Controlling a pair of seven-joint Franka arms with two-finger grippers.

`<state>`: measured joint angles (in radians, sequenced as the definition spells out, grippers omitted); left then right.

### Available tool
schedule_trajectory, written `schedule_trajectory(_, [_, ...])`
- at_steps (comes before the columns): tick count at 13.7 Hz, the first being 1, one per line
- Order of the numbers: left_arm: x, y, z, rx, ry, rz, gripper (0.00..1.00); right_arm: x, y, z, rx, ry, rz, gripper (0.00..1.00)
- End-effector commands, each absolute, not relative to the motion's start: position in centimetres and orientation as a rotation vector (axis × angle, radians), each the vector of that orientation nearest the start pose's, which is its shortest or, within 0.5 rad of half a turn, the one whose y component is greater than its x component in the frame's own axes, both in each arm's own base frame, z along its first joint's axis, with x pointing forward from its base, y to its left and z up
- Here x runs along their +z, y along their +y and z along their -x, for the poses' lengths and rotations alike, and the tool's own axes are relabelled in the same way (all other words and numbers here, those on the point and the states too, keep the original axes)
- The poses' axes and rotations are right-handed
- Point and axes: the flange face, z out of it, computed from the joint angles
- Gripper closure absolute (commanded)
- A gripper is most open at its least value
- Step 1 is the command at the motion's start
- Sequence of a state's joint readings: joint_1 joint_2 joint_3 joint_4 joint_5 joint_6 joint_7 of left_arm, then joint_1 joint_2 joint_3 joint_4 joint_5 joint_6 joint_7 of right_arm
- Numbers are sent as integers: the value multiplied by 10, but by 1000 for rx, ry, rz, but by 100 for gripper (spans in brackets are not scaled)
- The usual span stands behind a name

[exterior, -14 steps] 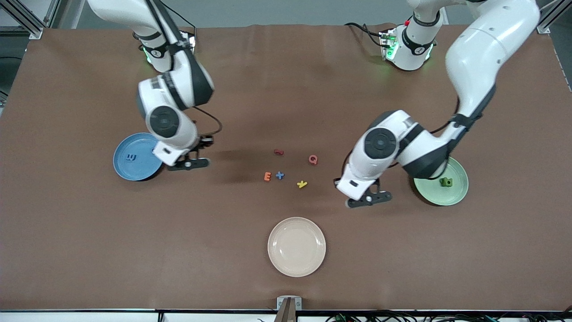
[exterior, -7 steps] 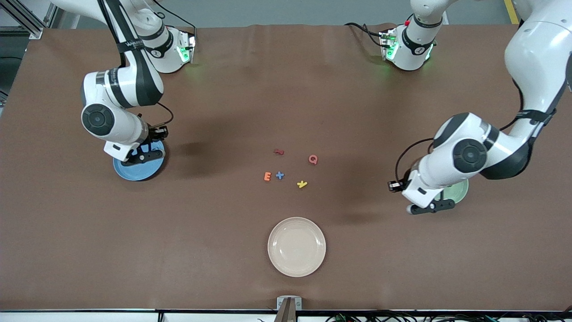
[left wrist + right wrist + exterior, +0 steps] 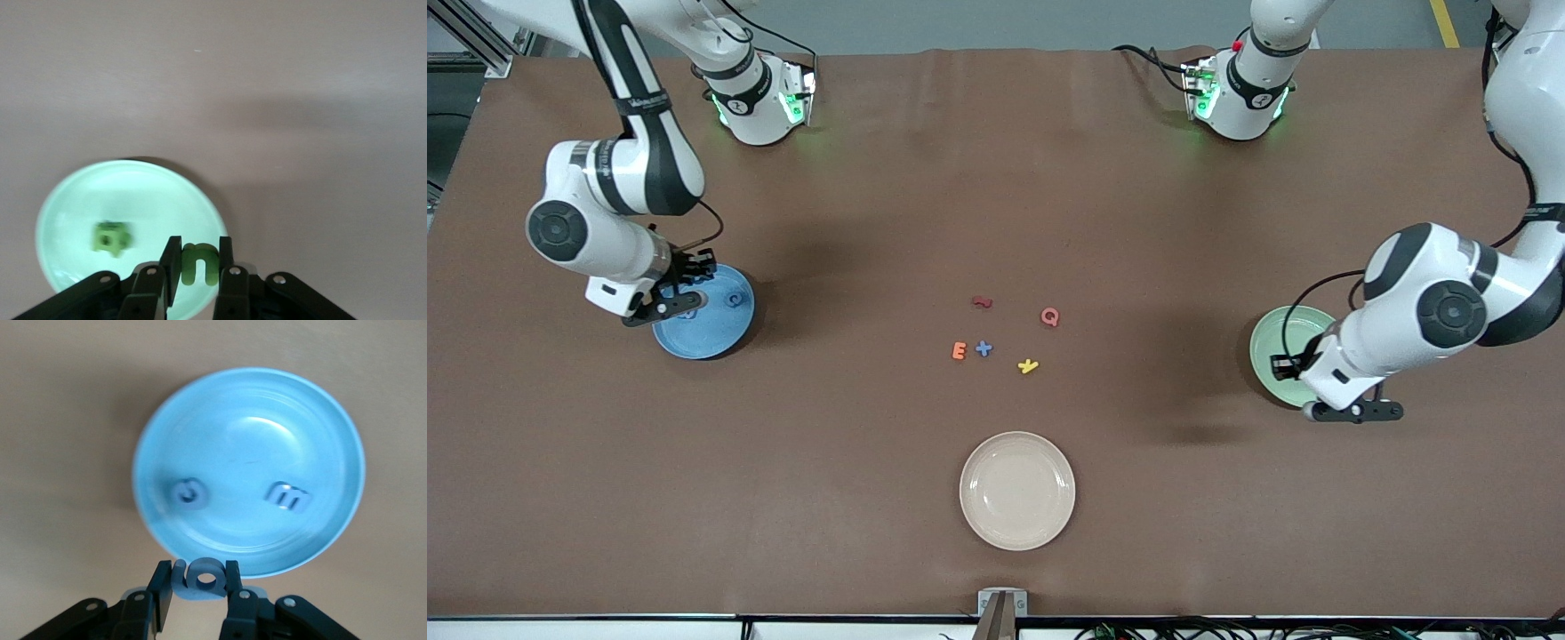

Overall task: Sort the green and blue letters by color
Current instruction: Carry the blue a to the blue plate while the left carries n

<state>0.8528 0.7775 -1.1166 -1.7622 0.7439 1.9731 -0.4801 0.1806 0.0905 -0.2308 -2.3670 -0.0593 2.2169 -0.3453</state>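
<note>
1. Readable characters: blue 3 [image 3: 288, 498] and blue C [image 3: 189, 493] lying in blue plate [image 3: 333, 440]; orange E [image 3: 959, 351], blue + [image 3: 983, 348], pink Q [image 3: 1050, 316], yellow k [image 3: 1028, 365], dark red squiggle [image 3: 982, 302] clustered mid-table.
2. Right gripper [image 3: 199, 581]: over blue plate's rim, fingers pinching blue 6 [image 3: 201, 579].
3. Left gripper [image 3: 197, 261]: over green plate [image 3: 67, 200] edge, fingers pinching green u [image 3: 200, 263]; one green letter in plate below, unreadable.
4. Cream plate [image 3: 1017, 490]: well apart from both grippers, nearest front camera.
</note>
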Motion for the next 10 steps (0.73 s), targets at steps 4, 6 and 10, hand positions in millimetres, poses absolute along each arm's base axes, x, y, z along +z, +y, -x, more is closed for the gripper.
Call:
schedule_trajectory(4, [298, 45, -628, 104, 249, 3100, 97, 253, -50, -457, 327, -534, 3086, 0])
schedule_trajectory(6, [286, 61, -624, 101, 299, 3060, 97, 253, -51, -458, 321, -517, 3083, 0])
schedule_trajectory(10, [256, 69, -612, 73, 304, 3076, 97, 257, -30, -461, 307, -501, 3060, 0])
